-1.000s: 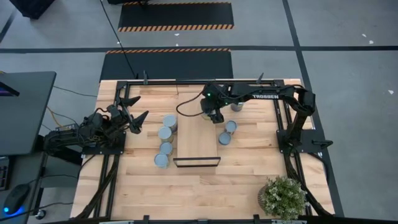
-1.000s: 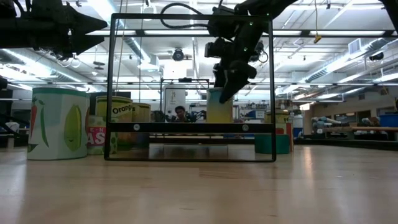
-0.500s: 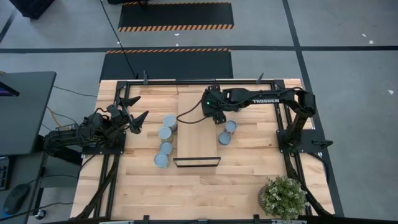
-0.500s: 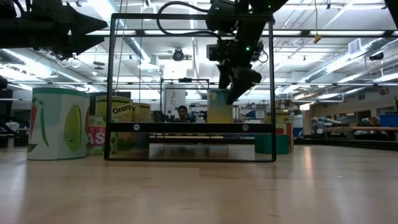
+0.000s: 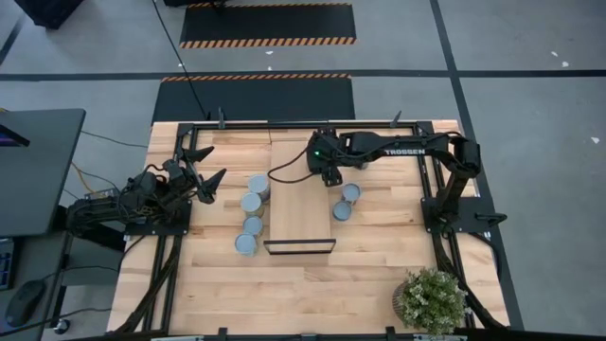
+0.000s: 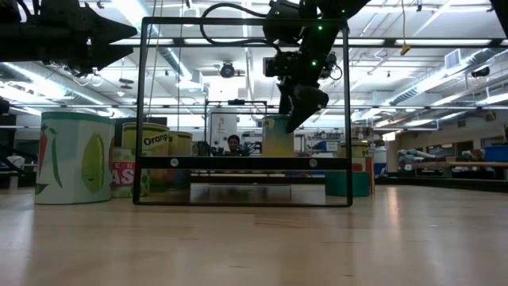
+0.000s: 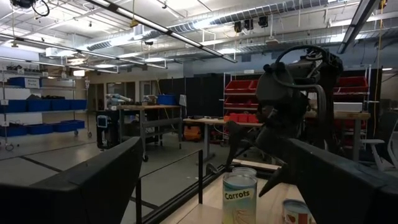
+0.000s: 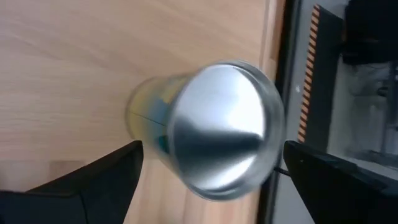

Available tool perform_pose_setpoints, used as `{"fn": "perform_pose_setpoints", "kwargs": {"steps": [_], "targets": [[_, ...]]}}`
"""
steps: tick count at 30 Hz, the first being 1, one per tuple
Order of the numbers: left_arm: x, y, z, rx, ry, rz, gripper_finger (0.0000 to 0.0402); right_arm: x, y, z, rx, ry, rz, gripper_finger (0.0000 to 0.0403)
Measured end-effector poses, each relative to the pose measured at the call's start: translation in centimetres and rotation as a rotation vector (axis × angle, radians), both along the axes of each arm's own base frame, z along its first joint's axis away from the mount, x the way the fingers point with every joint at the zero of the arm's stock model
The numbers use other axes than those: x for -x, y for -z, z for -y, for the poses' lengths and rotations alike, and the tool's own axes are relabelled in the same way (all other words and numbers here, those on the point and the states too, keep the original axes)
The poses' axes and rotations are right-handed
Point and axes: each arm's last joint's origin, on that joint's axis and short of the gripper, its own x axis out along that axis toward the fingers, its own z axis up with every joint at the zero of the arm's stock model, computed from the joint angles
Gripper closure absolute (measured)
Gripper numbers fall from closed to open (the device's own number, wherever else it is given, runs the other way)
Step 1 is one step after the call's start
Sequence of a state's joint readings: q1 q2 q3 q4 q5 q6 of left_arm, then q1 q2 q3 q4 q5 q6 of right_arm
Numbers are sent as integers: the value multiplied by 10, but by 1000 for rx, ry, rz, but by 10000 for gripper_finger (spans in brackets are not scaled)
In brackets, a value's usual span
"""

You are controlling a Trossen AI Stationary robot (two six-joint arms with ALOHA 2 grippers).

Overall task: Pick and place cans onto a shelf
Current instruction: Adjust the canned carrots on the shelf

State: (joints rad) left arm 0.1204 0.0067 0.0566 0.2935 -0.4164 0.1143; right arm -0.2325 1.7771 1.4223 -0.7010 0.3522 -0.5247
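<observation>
The shelf is a light-wood board lying in the middle of the table, with a black lip at its near end. One can with a silvery top stands upright on the board's far end; in the low view it shows behind the black frame. My right gripper hangs just above it and is open. Its fingers stand wide on either side of the can, apart from it. My left gripper is open and empty, raised over the table's left side.
Several cans stand on the table left of the board, two stand right of it, and one is partly under the right arm. A potted plant is at the near right corner. Black frame rails run along both sides.
My right gripper has risen a little from the can and shifted slightly toward the table's far edge. The can has stayed upright on the board's far end.
</observation>
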Motion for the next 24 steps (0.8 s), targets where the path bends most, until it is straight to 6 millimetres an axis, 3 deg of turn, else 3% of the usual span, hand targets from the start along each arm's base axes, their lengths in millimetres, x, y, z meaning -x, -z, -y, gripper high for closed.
{"fn": "perform_pose_setpoints", "kwargs": {"steps": [8, 24], "targets": [[0, 0, 0, 0, 0, 0, 6, -10, -4, -11, 10, -49, 82, 8], [0, 0, 0, 5, 2, 4, 6, -12, -5, 4, 156, 35, 118, 8]]}}
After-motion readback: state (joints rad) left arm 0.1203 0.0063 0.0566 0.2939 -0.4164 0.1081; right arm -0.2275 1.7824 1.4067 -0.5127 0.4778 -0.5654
